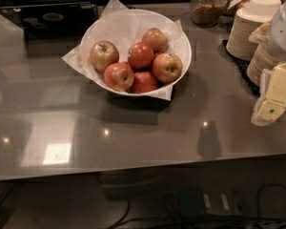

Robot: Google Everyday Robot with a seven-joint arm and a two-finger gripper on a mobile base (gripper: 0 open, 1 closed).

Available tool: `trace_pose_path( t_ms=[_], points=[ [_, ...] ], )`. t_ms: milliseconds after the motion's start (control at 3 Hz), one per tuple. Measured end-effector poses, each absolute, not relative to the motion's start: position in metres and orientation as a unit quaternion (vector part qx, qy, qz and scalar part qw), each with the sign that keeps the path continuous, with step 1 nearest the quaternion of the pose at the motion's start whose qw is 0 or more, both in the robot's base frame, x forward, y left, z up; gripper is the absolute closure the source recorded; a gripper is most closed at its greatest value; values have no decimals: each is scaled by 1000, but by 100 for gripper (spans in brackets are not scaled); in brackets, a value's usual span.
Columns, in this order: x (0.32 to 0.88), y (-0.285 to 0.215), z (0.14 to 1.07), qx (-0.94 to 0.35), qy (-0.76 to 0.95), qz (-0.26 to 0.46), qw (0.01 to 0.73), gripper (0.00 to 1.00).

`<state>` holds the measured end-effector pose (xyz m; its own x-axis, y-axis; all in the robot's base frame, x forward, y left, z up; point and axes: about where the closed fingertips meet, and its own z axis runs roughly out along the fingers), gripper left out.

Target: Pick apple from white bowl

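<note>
The white bowl [181, 42], lined with crumpled white paper, stands at the back middle of the counter and holds several apples. The apple [167, 67], reddish-orange with yellowish patches and a small pale sticker near its top, lies at the bowl's right side. A paler yellow-green apple [104, 55] lies at the left, and a deep red apple [144, 82] at the front. My gripper [272, 98], cream-coloured, hangs at the right edge of the view. It is above the counter, well to the right of the bowl and apart from it, and holds nothing.
Stacks of cream-coloured plates [248, 30] stand at the back right, behind my gripper. A glass jar [207, 6] stands to the right of the bowl, at the back. A dark tray [52, 18] lies at the back left. The counter's front edge [133, 168] runs across the view, with cables below it.
</note>
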<state>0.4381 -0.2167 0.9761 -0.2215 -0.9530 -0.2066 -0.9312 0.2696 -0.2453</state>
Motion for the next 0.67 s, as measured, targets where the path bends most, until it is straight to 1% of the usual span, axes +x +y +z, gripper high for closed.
trace_pose_path(
  t_ms=[333,667],
  points=[
    [438,-217,976,-603,781,-34,159,0],
    [447,-214,977,-605,776,-28,174,0]
  ],
)
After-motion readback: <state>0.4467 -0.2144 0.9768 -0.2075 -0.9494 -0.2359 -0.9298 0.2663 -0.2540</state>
